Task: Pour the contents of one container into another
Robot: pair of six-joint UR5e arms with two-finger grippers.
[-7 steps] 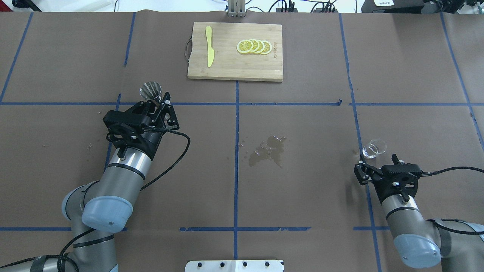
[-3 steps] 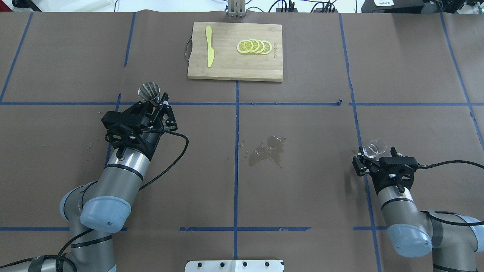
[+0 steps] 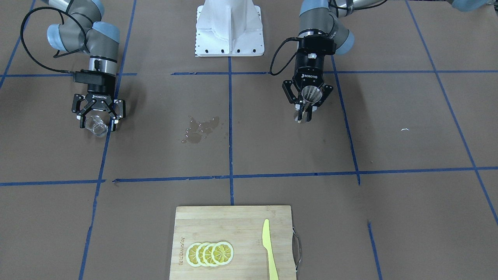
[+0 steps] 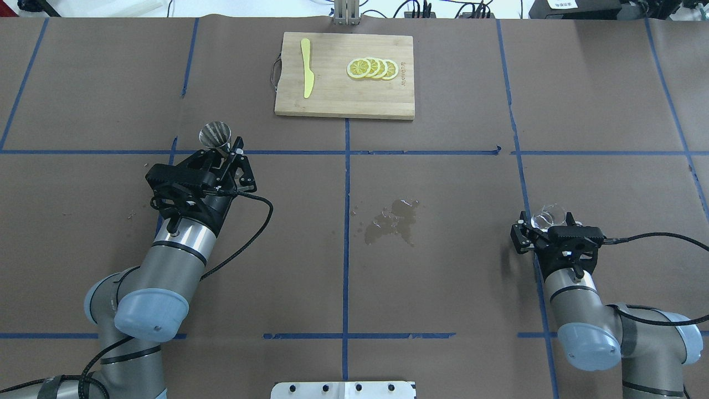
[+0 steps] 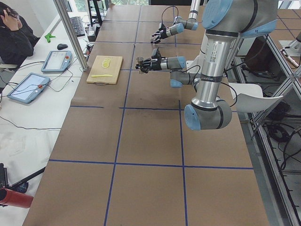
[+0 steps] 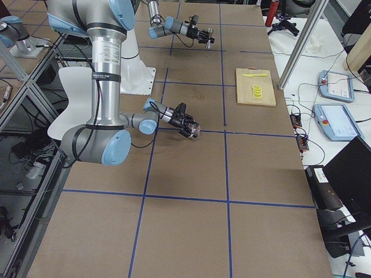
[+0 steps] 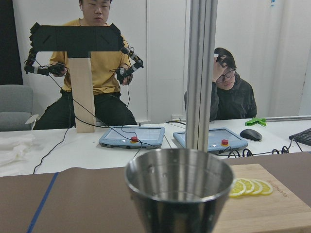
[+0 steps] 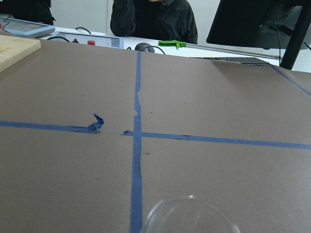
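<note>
Clear cup (image 4: pixel 547 218): on the table, between the right gripper's (image 3: pixel 99 123) spread fingers, not yet pinched.
Jigger (image 3: pixel 311 94): clamped in the left gripper (image 3: pixel 303 117) — well apart, across the wet patch (image 3: pixel 200 130).

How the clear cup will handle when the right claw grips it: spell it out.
The clear cup looks small and thin-walled, so probably light and easily nudged. Its smooth wall may slip in the right claw, which flanks it open. The mid-table spill hints it could be wet.
</note>
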